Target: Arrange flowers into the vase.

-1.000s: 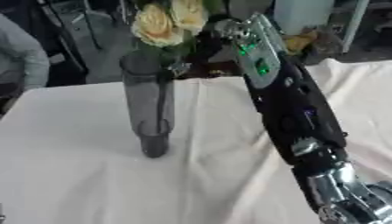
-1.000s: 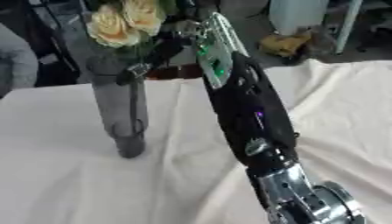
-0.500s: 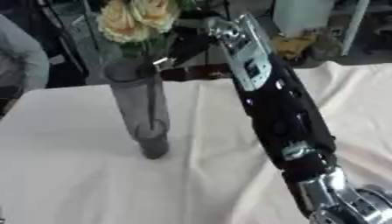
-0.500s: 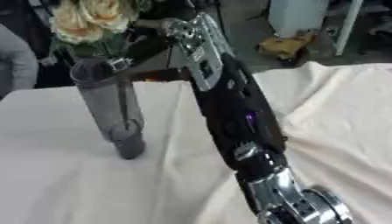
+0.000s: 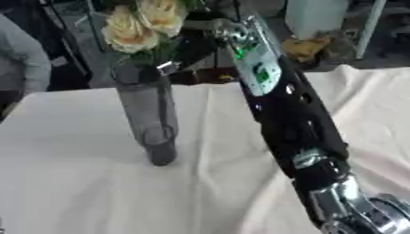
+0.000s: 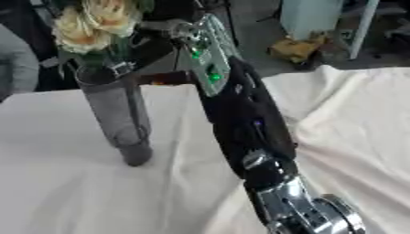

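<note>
A bunch of cream-yellow flowers (image 5: 142, 23) stands over the mouth of a tall dark-grey see-through vase (image 5: 150, 116), which is tilted to the left on the cloth at left of centre. Its green stems dip into the rim. My right arm runs up from the lower right. My right hand (image 5: 192, 48) is curled on the stems just right of the rim, with a silver fingertip (image 5: 166, 67) touching near the vase's mouth. The stems inside the vase are hard to make out. My left hand does not show.
A cream cloth (image 5: 72, 192) covers the table and bunches in folds at the right (image 6: 352, 119). A person's grey sleeve (image 5: 22, 59) is at the far left edge. Beyond the table are a yellow-brown thing (image 5: 308, 45) and a pale container (image 5: 319, 16).
My right hand has tipped the vase a little leftwards, with the flowers still over its mouth. The view has not shifted.
</note>
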Robot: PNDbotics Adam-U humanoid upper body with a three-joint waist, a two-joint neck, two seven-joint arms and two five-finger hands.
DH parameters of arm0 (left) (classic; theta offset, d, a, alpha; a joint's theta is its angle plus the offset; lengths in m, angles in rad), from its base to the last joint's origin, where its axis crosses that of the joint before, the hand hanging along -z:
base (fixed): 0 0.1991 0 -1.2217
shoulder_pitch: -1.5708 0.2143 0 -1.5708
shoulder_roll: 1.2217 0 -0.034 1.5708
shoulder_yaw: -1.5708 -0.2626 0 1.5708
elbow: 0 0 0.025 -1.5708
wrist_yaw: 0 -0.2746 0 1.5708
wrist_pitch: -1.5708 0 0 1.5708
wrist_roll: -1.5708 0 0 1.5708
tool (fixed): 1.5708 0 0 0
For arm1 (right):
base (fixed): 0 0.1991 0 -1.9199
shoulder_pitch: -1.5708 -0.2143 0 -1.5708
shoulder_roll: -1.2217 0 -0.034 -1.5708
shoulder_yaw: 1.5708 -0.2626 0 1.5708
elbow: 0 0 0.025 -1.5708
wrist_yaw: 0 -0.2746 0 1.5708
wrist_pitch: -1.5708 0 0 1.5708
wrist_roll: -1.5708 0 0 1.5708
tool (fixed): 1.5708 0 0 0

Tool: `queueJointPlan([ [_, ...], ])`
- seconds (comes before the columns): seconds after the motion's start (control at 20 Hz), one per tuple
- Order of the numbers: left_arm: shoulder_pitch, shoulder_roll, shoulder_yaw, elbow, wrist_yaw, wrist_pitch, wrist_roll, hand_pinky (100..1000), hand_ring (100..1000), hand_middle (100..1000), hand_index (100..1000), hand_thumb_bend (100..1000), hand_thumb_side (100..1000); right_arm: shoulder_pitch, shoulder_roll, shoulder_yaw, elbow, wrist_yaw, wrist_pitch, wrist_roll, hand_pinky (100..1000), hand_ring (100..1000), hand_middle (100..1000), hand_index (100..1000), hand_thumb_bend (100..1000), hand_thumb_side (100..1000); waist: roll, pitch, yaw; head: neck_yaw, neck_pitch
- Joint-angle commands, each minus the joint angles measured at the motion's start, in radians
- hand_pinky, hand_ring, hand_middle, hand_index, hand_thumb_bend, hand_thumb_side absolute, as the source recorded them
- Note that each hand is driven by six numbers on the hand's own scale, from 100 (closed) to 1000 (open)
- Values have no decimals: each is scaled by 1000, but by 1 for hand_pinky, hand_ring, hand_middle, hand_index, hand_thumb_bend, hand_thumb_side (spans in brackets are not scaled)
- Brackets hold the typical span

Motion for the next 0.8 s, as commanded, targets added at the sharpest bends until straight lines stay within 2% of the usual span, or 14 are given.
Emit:
queueJointPlan([
  [0.05,-7,10,2,-15,5,1,-2,728,872,866,978,100,1000,-31,-12,1,-15,6,-1,2,876,959,883,1000,1000,668,2,-17,2,1,-13],
  [0.5,-6,13,1,-15,5,2,-3,727,872,866,978,100,1000,-53,-28,-5,6,40,3,25,919,995,899,1000,1000,622,1,-20,-2,1,-14],
  [0.8,-5,14,1,-15,4,4,-3,725,872,865,978,100,1000,-67,-37,-22,6,9,13,52,916,990,902,1000,1000,612,1,-21,-5,1,-17],
])
